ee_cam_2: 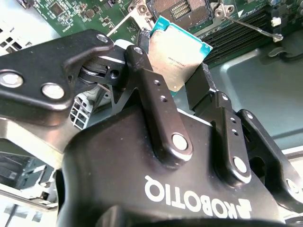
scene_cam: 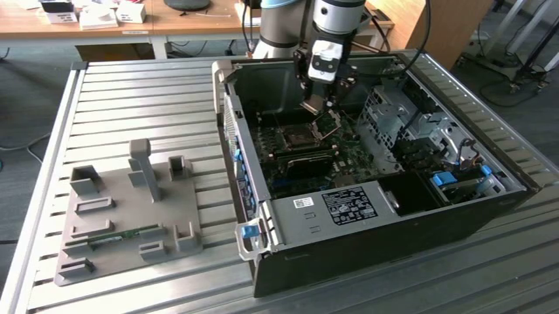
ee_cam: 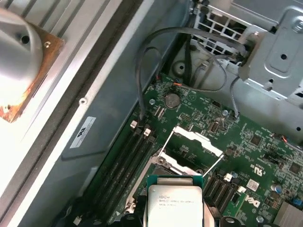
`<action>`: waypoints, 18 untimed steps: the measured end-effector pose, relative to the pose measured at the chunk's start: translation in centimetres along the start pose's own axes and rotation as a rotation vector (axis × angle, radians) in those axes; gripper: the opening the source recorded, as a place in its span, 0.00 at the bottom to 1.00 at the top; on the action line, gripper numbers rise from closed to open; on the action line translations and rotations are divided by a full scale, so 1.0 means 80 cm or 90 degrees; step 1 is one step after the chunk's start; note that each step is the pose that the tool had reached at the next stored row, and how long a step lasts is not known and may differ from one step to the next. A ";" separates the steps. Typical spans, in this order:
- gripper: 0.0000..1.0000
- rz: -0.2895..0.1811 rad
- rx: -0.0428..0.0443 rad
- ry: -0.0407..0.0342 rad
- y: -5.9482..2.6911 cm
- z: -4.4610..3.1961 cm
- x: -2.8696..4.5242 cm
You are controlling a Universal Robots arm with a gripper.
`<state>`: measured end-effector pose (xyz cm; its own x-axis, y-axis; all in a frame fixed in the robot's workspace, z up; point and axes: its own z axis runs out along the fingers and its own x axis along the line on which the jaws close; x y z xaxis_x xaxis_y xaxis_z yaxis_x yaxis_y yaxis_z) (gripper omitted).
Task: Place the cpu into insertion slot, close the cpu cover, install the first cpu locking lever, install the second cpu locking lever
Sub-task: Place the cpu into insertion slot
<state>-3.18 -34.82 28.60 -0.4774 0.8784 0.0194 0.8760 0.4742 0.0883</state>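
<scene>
Two black metal fingers (ee_cam_2: 158, 101) of the gripper (ee_cam_2: 171, 64) are clamped on the one cpu (ee_cam_2: 179, 52), pinching opposite edges. It is a flat square chip with a silver-grey metal top on a green-edged board. I see it held above the insertion slot (ee_cam_2: 182, 8), a single dark square recess with fine contacts, and it is not seated. The cpu cover (ee_cam: 198, 137), a thin silvery frame plate, stands tilted open beyond the slot. Two thin wire levers (ee_cam: 165, 142) rise on either side of it. Long black memory slots (ee_cam: 125, 165) run beside the socket on the green motherboard (ee_cam: 265, 156), with one round coin cell (ee_cam: 172, 99) nearby. In the exterior view the open black computer case (scene_cam: 367, 261) lies on a ribbed aluminium table (scene_cam: 114, 98), with one grey moulded fixture tray (scene_cam: 131, 216) on the exterior view's left.
</scene>
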 end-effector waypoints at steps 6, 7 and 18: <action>0.54 0.001 0.0000 -0.0002 0.000 0.0000 0.0000; 0.54 0.001 0.0000 -0.0002 0.000 0.0000 0.0000; 0.54 0.001 0.0000 -0.0002 0.000 0.0000 0.0000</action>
<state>-3.18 -34.82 28.60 -0.4758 0.8794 0.0192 0.8769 0.4725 0.0883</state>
